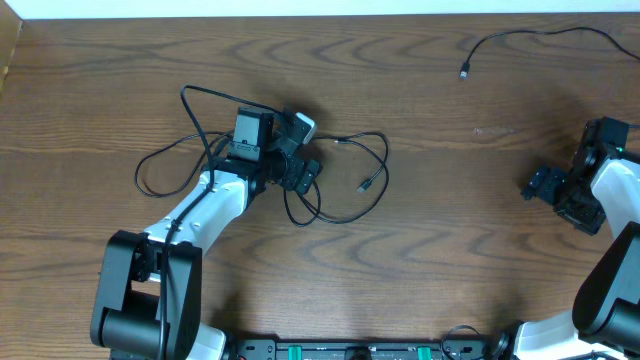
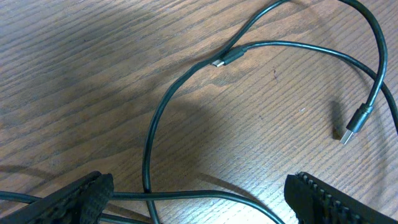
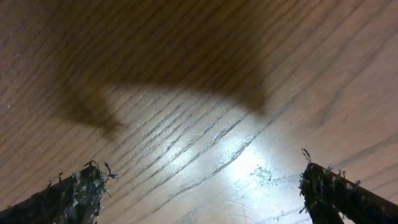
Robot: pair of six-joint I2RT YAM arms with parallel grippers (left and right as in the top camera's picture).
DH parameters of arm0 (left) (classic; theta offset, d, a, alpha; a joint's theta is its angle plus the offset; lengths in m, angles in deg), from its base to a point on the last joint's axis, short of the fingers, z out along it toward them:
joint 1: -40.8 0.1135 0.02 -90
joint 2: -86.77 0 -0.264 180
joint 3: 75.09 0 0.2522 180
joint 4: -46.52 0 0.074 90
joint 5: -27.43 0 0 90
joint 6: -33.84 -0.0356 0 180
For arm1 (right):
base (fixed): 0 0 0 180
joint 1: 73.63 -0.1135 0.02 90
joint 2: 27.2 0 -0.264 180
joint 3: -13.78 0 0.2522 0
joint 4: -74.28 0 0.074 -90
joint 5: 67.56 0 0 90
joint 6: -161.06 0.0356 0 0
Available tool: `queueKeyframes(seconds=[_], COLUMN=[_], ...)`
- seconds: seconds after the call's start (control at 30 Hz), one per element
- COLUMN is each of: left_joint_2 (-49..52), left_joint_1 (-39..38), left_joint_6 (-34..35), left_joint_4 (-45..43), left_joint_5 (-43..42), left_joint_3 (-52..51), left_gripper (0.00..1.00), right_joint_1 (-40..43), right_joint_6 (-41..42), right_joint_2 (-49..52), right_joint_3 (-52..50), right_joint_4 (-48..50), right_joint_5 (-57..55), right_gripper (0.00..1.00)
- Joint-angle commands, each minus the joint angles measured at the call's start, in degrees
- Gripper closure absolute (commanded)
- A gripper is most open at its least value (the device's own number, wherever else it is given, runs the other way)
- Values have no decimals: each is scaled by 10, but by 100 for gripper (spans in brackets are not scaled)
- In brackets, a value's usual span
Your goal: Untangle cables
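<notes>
A tangle of thin black cables (image 1: 345, 185) lies at the table's middle, with one loop (image 1: 165, 165) spread to the left. My left gripper (image 1: 303, 150) hovers over the tangle, open. In the left wrist view its fingers (image 2: 84, 199) stand wide apart, and a black strand (image 2: 249, 198) runs on the wood between them, crossed by another strand. A USB plug (image 2: 351, 127) and a smaller plug (image 2: 224, 60) lie beyond. A separate black cable (image 1: 530, 38) lies at the far right. My right gripper (image 1: 535, 185) is open over bare wood, nothing between its fingers (image 3: 68, 196).
The table's far edge meets a white wall (image 1: 320, 8) along the top. The separate cable's plug end (image 1: 465, 72) points toward the table's middle. Both arm bases stand at the near edge.
</notes>
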Motion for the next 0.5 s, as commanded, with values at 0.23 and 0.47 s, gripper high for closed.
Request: queueKeyframes(seconds=[0.23,0.47], left_joint_2=[0,0], left_joint_1=[2,2], left_joint_6=[1,1], left_joint_4=[0,0], left_joint_5=[-5,-5], left_joint_3=[-1,-1], left_gripper=[7,7], right_joint_1=[42,143], right_joint_6=[-53,-127], right_joint_2=[2,3], right_joint_3=[-3,-3], right_joint_4=[65,164], right_joint_5=[-113,56], right_gripper=[1,1])
